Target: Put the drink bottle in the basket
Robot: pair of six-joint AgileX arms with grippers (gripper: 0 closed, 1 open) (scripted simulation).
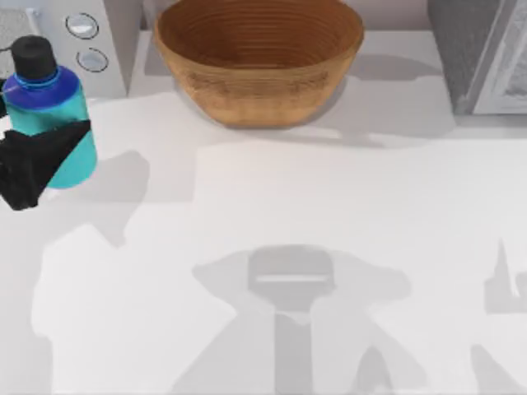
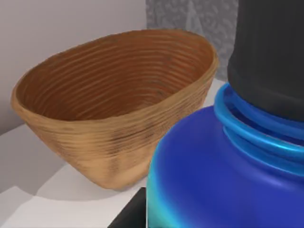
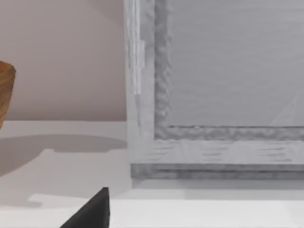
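Note:
The drink bottle (image 1: 51,115), with a turquoise body, dark blue shoulder and black cap, stands upright at the far left of the top view, raised above the table. My left gripper (image 1: 45,160) is shut on its lower body, black fingers (image 1: 33,169) across the turquoise part. In the left wrist view the bottle's blue shoulder (image 2: 223,175) looms close, with the basket (image 2: 114,109) beyond it. The tan woven basket (image 1: 258,58) sits at the back centre, apart from the bottle. A dark part of my right gripper (image 3: 92,211) shows in the right wrist view.
A white appliance with two round dials (image 1: 82,41) stands at the back left, just behind the bottle. A grey framed box (image 1: 482,53) stands at the back right, near the basket's right side. The white table (image 1: 272,206) stretches between them.

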